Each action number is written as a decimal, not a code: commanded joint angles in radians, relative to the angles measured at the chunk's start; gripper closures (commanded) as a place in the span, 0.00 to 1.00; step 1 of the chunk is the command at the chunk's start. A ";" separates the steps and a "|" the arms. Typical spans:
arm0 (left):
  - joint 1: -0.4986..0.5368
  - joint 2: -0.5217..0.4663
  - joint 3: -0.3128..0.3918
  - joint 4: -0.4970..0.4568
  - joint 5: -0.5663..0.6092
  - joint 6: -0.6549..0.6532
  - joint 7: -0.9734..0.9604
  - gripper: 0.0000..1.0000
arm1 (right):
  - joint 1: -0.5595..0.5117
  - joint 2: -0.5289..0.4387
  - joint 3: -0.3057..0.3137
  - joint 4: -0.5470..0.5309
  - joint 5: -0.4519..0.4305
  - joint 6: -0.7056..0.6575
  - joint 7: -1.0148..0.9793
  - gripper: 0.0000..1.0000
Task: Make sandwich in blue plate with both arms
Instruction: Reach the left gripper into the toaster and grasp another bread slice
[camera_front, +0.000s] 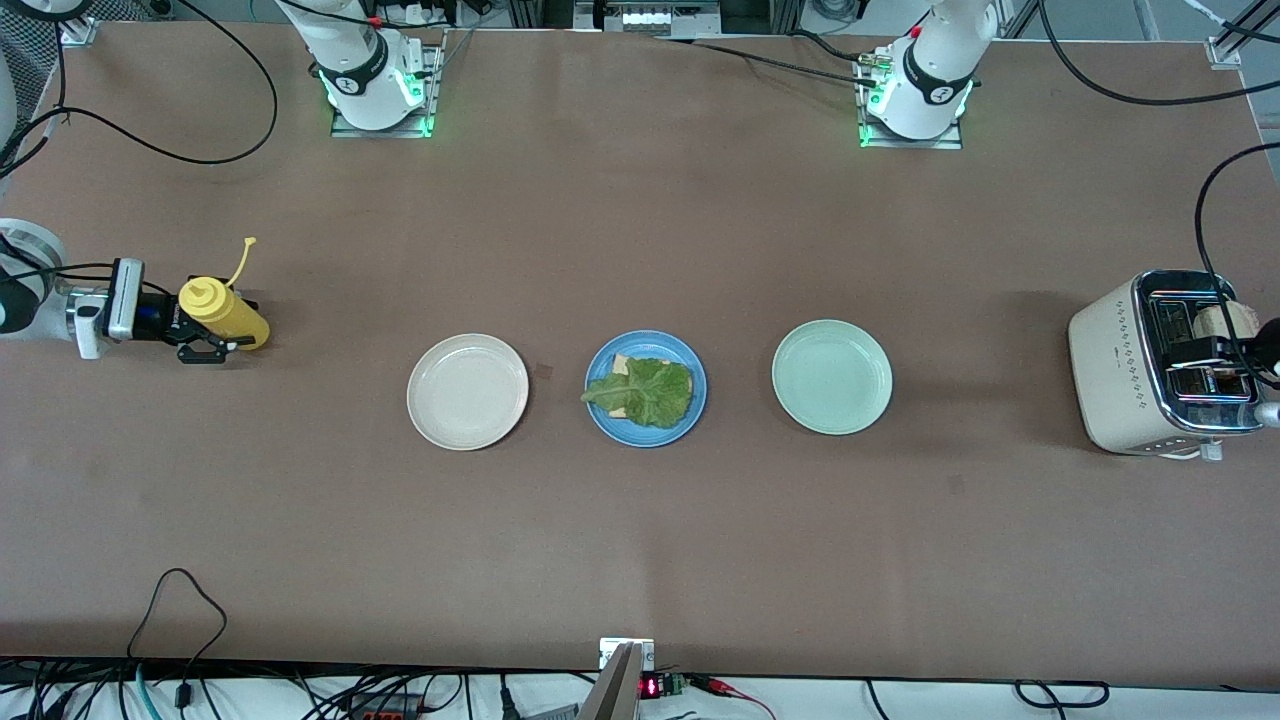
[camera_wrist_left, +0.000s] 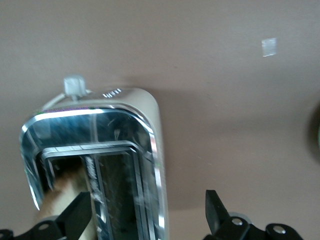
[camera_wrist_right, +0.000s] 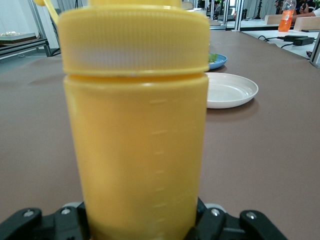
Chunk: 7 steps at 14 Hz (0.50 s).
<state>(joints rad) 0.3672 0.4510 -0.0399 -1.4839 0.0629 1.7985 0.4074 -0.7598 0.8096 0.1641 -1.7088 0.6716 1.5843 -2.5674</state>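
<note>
The left tool (camera_wrist_left: 145, 212) is mostly cut off at the edge of the front view, where only dark parts show over the toaster (camera_front: 1160, 365). Its own wrist view shows its two fingers (camera_wrist_left: 77, 212) spread wide apart, hanging over the toaster's chrome top with nothing between them. One finger stands over a slot where a piece of toast (camera_wrist_left: 62, 192) peeks out, blurred and half hidden; the second slot looks dark and its contents cannot be made out.

The right tool (camera_front: 205, 345) sits at the right arm's end of the worktop (camera_front: 640, 550), clamped on the lower body of a yellow squeeze bottle (camera_front: 225, 312). In the right wrist view the bottle (camera_wrist_right: 135, 135) fills the middle of the picture, with the worktop showing on both sides of it; whether its base touches the worktop cannot be told.

The blue plate (camera_front: 692, 410) lies midway between the two tools, well apart from both. On it a bread slice (camera_front: 622, 364) is almost wholly covered by a crinkly lettuce leaf (camera_front: 645, 390); only pale corners show. A cream plate (camera_front: 467, 391) lies between the blue plate and the right tool, and a mint-green plate (camera_front: 832, 377) between the blue plate and the left tool.
</note>
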 joint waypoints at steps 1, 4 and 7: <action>0.032 0.038 -0.005 0.047 0.021 0.012 0.086 0.00 | -0.024 0.029 0.006 0.020 0.025 -0.030 -0.014 0.96; 0.084 0.040 0.002 0.047 0.021 0.015 0.193 0.00 | -0.027 0.034 0.000 0.020 0.023 -0.029 -0.013 0.88; 0.150 0.046 0.000 0.047 0.018 0.016 0.270 0.00 | -0.024 0.042 0.000 0.020 0.025 -0.024 0.001 0.31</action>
<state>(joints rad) 0.4787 0.4784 -0.0309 -1.4671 0.0632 1.8217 0.6183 -0.7727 0.8432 0.1597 -1.7021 0.6777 1.5820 -2.5688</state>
